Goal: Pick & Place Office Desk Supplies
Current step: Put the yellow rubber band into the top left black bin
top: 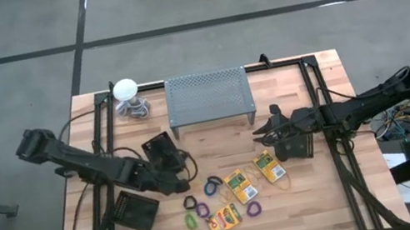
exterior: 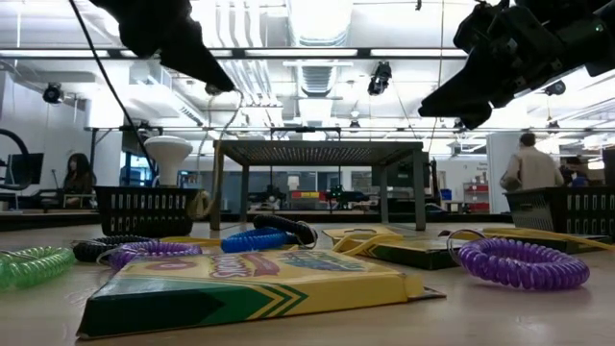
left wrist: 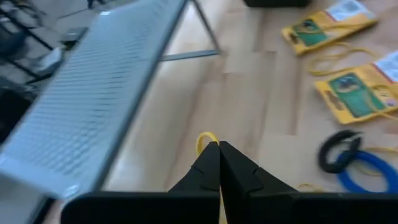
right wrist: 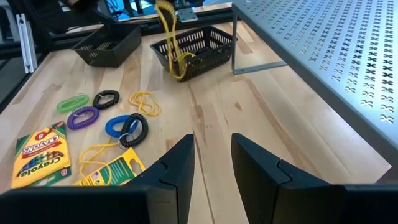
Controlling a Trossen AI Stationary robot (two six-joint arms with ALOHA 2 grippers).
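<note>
My left gripper (top: 178,164) is raised just in front of a black basket (top: 162,148), shut on a yellow rubber band (right wrist: 169,37) that dangles from it. On the wood nearer the front lie three yellow-and-green crayon boxes (top: 239,185), (top: 269,166), (top: 225,219). Among them are purple (top: 202,210), green (top: 192,219) and blue (top: 213,185) coil loops and loose rubber bands (right wrist: 144,102). My right gripper (right wrist: 211,155) hovers mostly shut right of centre, nothing between its fingers. My left gripper pinches the yellow rubber band between its shut fingertips, and a small loop of it (left wrist: 207,140) peeks out past the tips. The fingers slant downward, coming from the table's left. The band hangs slack below them, its lower end (right wrist: 180,70) down at the black basket.
A grey perforated metal stand (top: 209,97) is at the back centre, and a white ball-topped object (top: 125,91) to its left. A second black basket (top: 136,212) sits front left, and another (top: 295,147) under my right arm. People are in the room beyond.
</note>
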